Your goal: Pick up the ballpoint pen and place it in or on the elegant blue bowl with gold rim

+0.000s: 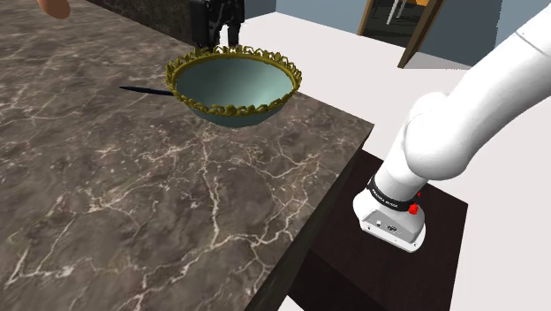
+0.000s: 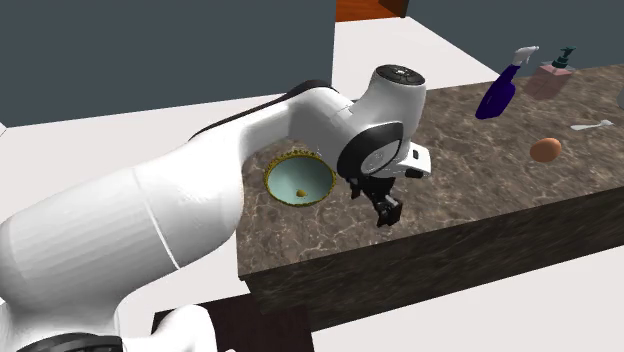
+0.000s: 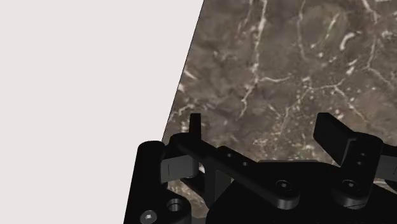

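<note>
Dark brown marble with pale veining forms the bench [image 1: 132, 203] top. Pale floor [image 1: 318, 35] surrounds it, and a grey-blue wall [image 2: 150, 50] stands behind it in the second exterior view. My stand [image 1: 388, 274] is a dark box against the bench's side.

1. Pen position: the ballpoint pen [image 1: 141, 88] lies flat on the bench, just beside the bowl [image 1: 234, 84], on the shoulder view's left of it.
2. Pen axis: the long axis runs almost level across the shoulder view. One end points to that view's left; the other points at the bowl.
3. Bowl: pale blue-green inside, with an ornate gold rim, standing upright.
4. Pincer [image 3: 262, 124]: fingers apart, holding nothing, above bare marble near the bench edge, well apart from the pen.

Limits of view:
- The bowl's rim hides the pen's near end, and I cannot tell tip from cap.
- My own arm covers the pen's place in the second exterior view.
- A purple spray bottle [image 2: 497, 92] stands at the far end.
</note>
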Available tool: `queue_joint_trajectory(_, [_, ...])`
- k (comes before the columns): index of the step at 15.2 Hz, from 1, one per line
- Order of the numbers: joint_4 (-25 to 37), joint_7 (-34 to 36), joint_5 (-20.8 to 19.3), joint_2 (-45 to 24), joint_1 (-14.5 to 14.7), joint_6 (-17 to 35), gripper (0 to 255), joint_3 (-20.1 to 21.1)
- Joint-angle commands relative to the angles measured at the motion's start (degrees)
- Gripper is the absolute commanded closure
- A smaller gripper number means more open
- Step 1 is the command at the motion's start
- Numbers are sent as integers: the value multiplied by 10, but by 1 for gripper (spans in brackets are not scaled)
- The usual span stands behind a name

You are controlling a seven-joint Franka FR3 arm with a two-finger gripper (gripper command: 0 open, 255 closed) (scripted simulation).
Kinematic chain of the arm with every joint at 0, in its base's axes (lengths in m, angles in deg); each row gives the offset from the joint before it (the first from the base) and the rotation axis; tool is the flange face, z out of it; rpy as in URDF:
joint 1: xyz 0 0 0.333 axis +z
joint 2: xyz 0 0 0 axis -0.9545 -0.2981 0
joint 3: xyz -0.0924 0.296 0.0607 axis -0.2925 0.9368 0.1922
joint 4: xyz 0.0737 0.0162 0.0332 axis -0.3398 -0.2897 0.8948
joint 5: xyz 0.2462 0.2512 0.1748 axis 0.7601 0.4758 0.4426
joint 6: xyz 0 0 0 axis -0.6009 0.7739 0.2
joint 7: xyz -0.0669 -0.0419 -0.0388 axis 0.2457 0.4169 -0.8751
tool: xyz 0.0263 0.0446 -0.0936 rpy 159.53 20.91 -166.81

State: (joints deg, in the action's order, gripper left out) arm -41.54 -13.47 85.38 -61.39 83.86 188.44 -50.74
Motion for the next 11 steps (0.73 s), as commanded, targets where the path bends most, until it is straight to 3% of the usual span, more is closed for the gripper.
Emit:
queue_joint_trajectory(1, [31,3,-7,-32,8,3,0,16])
queue_joint_trajectory(9, [177,33,-60,-168,52,-10,0,83])
queue_joint_trajectory(11, [174,34,-62,-172,54,-3,0,84])
